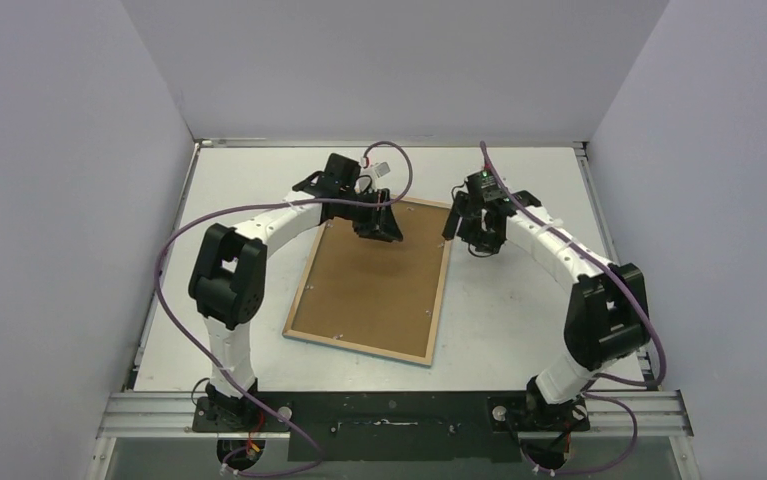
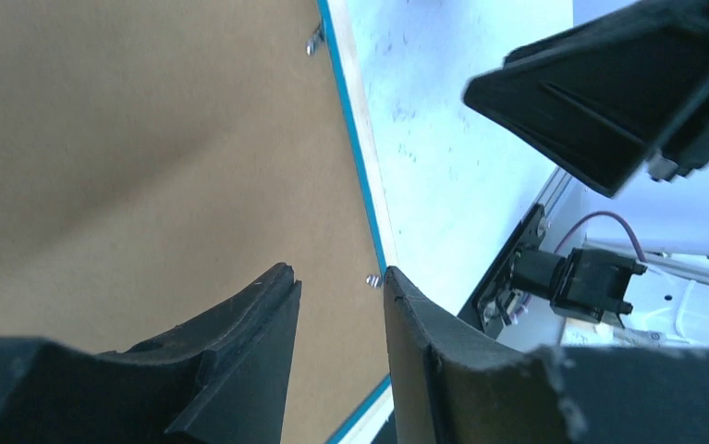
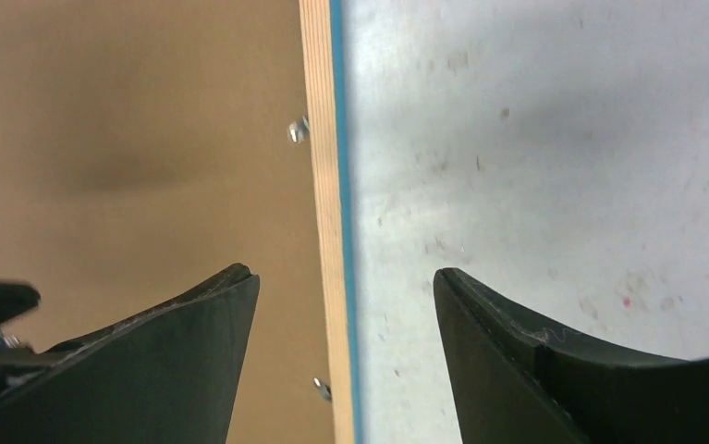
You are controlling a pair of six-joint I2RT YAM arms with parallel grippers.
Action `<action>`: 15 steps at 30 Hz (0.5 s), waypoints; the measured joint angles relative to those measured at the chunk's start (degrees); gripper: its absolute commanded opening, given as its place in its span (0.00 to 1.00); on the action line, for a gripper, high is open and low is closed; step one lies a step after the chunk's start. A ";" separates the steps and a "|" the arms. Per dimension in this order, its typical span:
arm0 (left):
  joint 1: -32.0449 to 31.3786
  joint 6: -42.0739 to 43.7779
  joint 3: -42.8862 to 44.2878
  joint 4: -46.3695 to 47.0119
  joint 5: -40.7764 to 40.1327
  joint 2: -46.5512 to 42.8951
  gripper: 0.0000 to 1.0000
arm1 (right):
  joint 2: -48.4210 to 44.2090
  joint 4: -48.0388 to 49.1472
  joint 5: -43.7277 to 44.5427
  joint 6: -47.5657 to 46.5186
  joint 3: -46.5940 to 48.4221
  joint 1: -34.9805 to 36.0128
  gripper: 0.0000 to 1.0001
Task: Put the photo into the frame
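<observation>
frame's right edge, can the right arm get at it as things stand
Probably yes. The right gripper hangs open astride the edge of the frame, with the backing board on one side and the table on the other. Nothing lies in between.

The frame [image 1: 441,290] lies face down and skewed on the middle of the tabletop [image 1: 529,300], with the backing board [image 1: 374,290] set in its back. The left gripper [image 1: 379,228] is over the frame's far edge. The right gripper [image 1: 476,238] straddles its right edge near the far corner.
</observation>
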 measured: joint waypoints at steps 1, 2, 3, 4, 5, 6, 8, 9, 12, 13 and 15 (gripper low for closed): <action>0.00 0.28 -0.70 -0.66 0.31 -0.31 0.37 | -2.47 0.09 -0.22 -0.83 -2.34 0.44 0.71; 0.00 0.35 -1.49 -1.03 0.70 -0.44 0.36 | -4.20 -0.26 -0.44 -1.31 -4.04 1.07 0.71; 0.00 0.33 -2.38 -1.20 1.22 -0.48 0.36 | -5.38 -0.31 -0.48 -1.73 -5.44 1.86 0.71; -0.07 0.31 -3.39 -1.27 1.66 -0.48 0.35 | -6.64 -0.48 -0.55 -2.23 -6.99 3.17 0.71; -0.13 0.24 -4.39 -1.44 2.10 -0.48 0.35 | -7.52 -0.70 -0.63 -2.58 -8.33 4.83 0.71; -0.26 0.04 -5.33 -1.64 2.54 -0.48 0.34 | -8.11 -0.61 -0.87 -2.75 -9.60 6.69 0.71; -0.90 -0.42 -6.64 -2.08 3.19 -0.48 0.33 | -8.70 -0.17 -1.51 -2.89 -11.98 10.19 0.69; -1.31 -0.76 -6.95 -2.12 3.45 -0.48 0.31 | -8.83 0.07 -1.90 -2.84 -13.18 11.89 0.67; -3.87 -2.93 -7.17 -0.92 4.98 -0.09 0.28 | -8.85 0.72 -2.91 -2.47 -16.57 14.95 0.61; -4.83 -3.56 -7.17 -0.09 5.66 0.20 0.27 | -8.85 0.85 -3.06 -2.40 -17.64 15.45 0.58; -6.54 -4.98 -7.17 1.81 6.62 1.03 0.25 | -8.85 0.94 -3.34 -2.34 -19.23 15.91 0.55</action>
